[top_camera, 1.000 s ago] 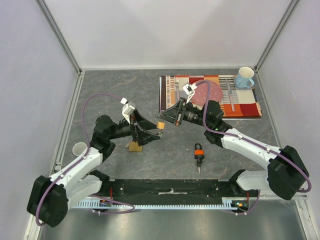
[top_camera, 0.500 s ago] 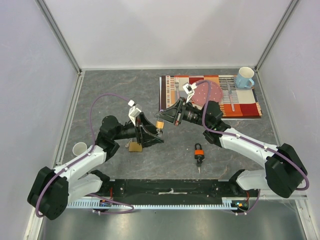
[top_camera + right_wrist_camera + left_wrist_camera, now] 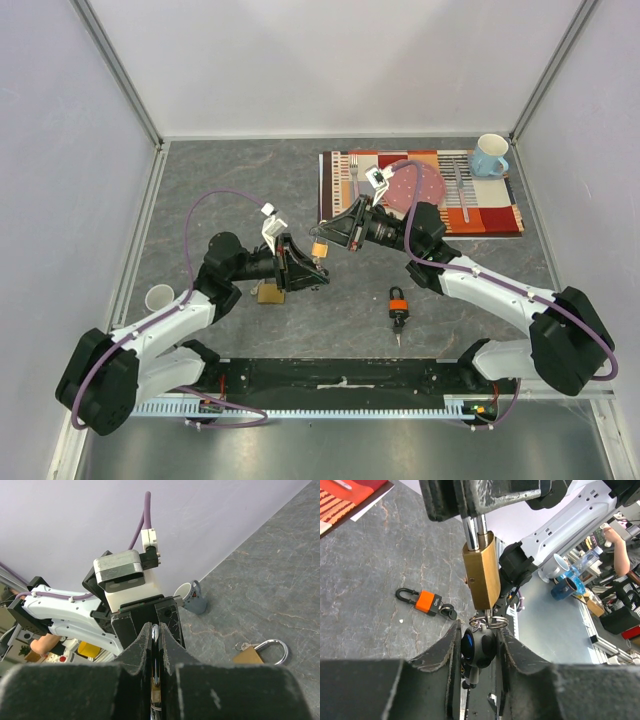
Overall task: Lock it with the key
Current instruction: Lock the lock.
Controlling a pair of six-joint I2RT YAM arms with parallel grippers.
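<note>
A brass padlock (image 3: 482, 572) hangs in the air over the middle of the table, also seen small from above as the brass padlock (image 3: 319, 250). My right gripper (image 3: 155, 630) is shut on its steel shackle (image 3: 474, 527), pinching it from the right. The key sticks out of the lock's underside, with a wire ring (image 3: 487, 622) at its base. Its black head (image 3: 479, 647) sits between the fingers of my left gripper (image 3: 477, 630), which is shut on it. In the top view the left gripper (image 3: 308, 268) meets the right gripper (image 3: 325, 243) at the lock.
A second brass padlock (image 3: 268, 293) with an open shackle lies under the left arm. An orange padlock (image 3: 398, 302) with its key lies near the front. A white cup (image 3: 158, 297) stands at the left. The placemat (image 3: 500, 215) with cutlery and a blue mug (image 3: 490, 155) are at the back right.
My left gripper has moved right to the hanging padlock and closed its fingers on the key's black head. The right arm and padlock have stayed where they were.
</note>
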